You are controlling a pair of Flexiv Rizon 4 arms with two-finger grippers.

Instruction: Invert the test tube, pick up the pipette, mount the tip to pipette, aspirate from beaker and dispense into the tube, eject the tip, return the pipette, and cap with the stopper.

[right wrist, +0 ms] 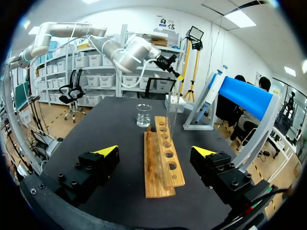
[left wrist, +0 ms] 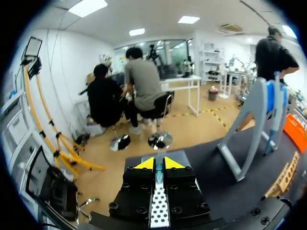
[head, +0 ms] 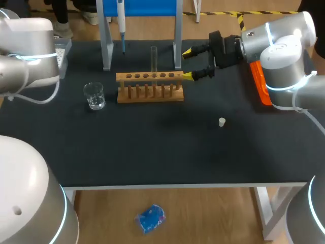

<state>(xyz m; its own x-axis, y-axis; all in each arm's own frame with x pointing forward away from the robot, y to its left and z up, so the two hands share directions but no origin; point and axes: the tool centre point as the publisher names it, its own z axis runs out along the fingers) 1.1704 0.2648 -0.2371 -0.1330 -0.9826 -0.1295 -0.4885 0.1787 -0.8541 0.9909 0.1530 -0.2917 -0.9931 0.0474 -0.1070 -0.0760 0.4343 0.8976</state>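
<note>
Test tube [head: 154, 58] stands upright in a hole near the middle of the wooden rack [head: 150, 86], which sits on the dark table [head: 152, 147] in front of the blue-topped stand [head: 175, 35]. Pipette [head: 122, 23] hangs on that stand, behind the rack's left end. Glass beaker [head: 94, 95] stands just left of the rack, apart from it. Small white stopper [head: 222, 122] lies alone on the table, well apart from the rack, towards the front right. Right gripper [head: 187, 64] is level with the rack's right end, its fingers spread wide and holding nothing; one yellow tip sits just beside the rack's end. From the right wrist view the right gripper [right wrist: 155, 151] has the rack [right wrist: 163, 163] running ahead between its spread fingers, with neither finger seen touching it; the tube [right wrist: 171, 112] and beaker [right wrist: 144, 115] stand further along. Left gripper [left wrist: 158, 164] has its fingers nearly closed on a small translucent pipette tip, near the table's left edge, with the stand [left wrist: 249, 124] off to one side.
</note>
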